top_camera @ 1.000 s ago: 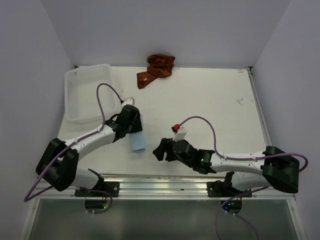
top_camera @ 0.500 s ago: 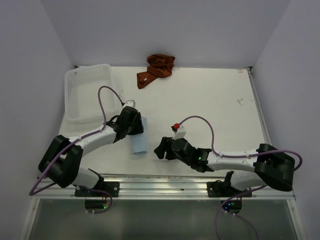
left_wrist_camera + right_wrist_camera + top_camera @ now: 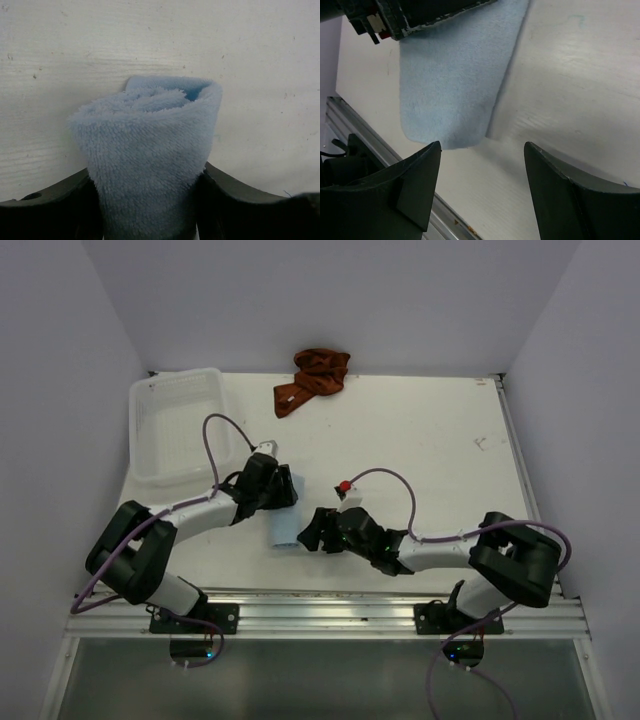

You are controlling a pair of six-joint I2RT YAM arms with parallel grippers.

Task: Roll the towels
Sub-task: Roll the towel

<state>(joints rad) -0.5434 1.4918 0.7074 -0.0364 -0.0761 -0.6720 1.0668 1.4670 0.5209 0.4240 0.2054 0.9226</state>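
Observation:
The light-blue towel [image 3: 145, 130] is a loose roll lying on the white table, and my left gripper [image 3: 147, 172] is shut on it, both dark fingers pressed to its sides. Seen from above, that towel [image 3: 283, 530] sticks out below the left gripper [image 3: 281, 504]. My right gripper [image 3: 306, 530] stands open just right of the towel's free end, nothing between its fingers. From the right wrist, the towel's flat end [image 3: 455, 85] lies just beyond the right gripper [image 3: 482, 145]. The rust towel [image 3: 312, 380] lies crumpled at the table's far edge.
A white mesh basket [image 3: 150, 400] sits at the far left of the table [image 3: 430, 440]. The metal rail [image 3: 320, 605] runs along the near edge, close under the right gripper. Part of the left gripper's body [image 3: 420, 15] shows at the top of the right wrist view.
My right gripper has slid left up to the blue towel's end. The left gripper has shifted slightly right and toward me with the towel.

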